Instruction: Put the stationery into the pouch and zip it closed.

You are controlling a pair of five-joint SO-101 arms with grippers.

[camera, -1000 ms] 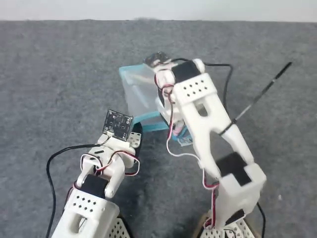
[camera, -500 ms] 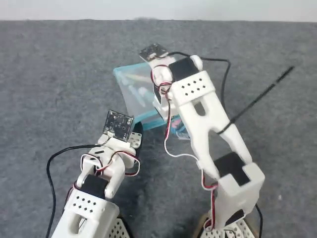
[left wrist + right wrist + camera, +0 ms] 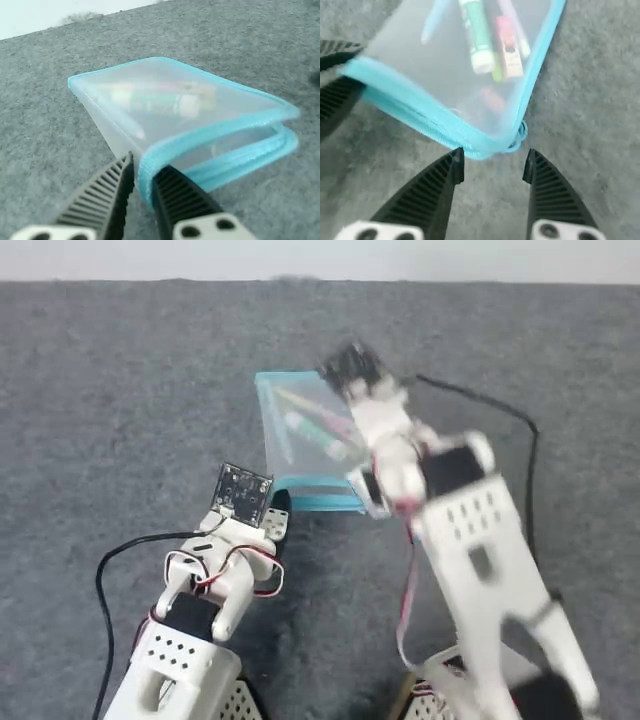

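Stationery (image 3: 479,42) is inside the pouch (image 3: 300,440), which sits on the desk (image 3: 120,390) between the arms, so this looks like the zip step. Left gripper (image 3: 142,172) is clamped on the pouch's teal corner, and right gripper (image 3: 492,159) has its jaws apart just short of the zip pull (image 3: 520,132). Next it should pinch the pull. Can't tell how far the zip is already closed.
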